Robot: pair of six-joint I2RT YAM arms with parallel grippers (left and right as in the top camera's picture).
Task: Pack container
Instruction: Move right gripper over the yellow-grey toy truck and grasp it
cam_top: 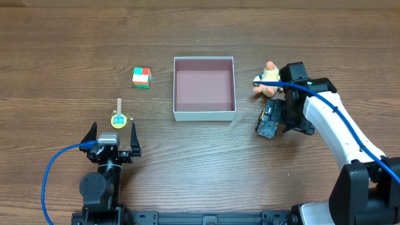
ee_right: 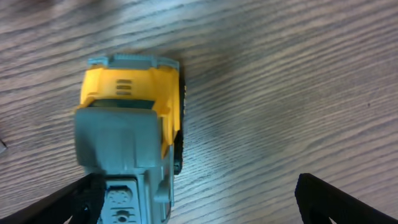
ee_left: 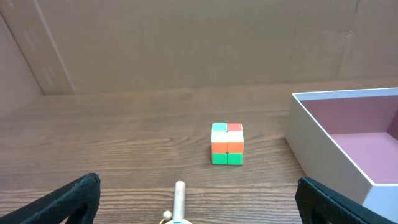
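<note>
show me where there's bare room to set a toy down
Bare wood lies in front of the container, between the left gripper and the toy truck; also left of the cube. Crowded right of the container: truck, figure, right gripper.

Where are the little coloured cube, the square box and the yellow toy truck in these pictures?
coloured cube [ee_left: 227, 149], left wrist view, centre of its front face.
container [cam_top: 204, 114], overhead view, its white near wall.
toy truck [ee_right: 130, 93], right wrist view, its yellow top.
</note>
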